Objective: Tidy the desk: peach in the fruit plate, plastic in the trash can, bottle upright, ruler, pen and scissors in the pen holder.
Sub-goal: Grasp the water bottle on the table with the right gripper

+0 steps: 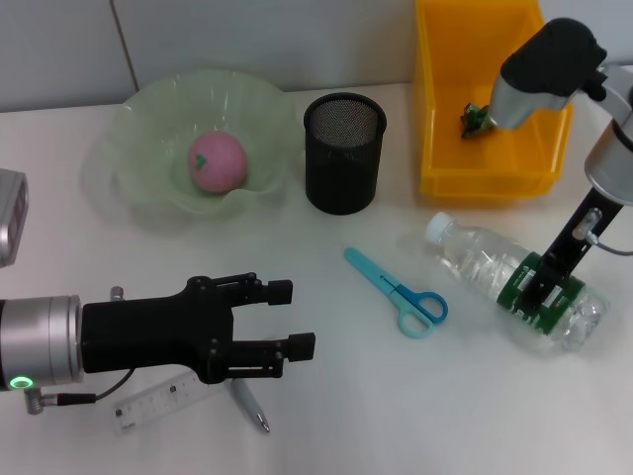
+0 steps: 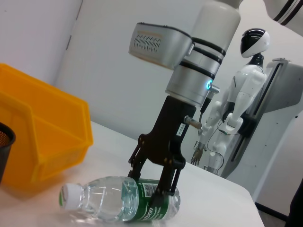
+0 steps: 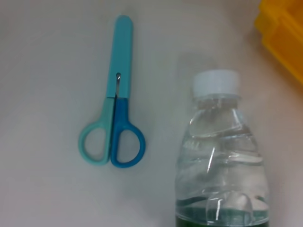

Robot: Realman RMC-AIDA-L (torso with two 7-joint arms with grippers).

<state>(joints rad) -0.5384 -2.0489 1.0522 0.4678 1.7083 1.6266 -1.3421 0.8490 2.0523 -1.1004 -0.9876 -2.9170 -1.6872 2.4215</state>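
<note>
A clear bottle [image 1: 495,272] with a green label lies on its side at the right. My right gripper [image 1: 542,289] comes down over its label, fingers on both sides and closed against it; the left wrist view shows the same gripper [image 2: 151,182] astride the bottle [image 2: 102,198]. Blue scissors [image 1: 401,292] lie left of the bottle. My left gripper [image 1: 294,318] hovers open at the front left, above a clear ruler [image 1: 158,401] and a pen [image 1: 251,406]. A pink peach [image 1: 218,163] sits in the green fruit plate [image 1: 148,109]. A small dark scrap [image 1: 475,121] lies in the yellow bin [image 1: 485,183].
The black mesh pen holder [image 1: 343,153] stands between the plate and the bin. A grey device [image 1: 10,230] sits at the left edge. The right wrist view shows the scissors [image 3: 113,123], the bottle cap end [image 3: 218,142] and the bin's corner [image 3: 284,33].
</note>
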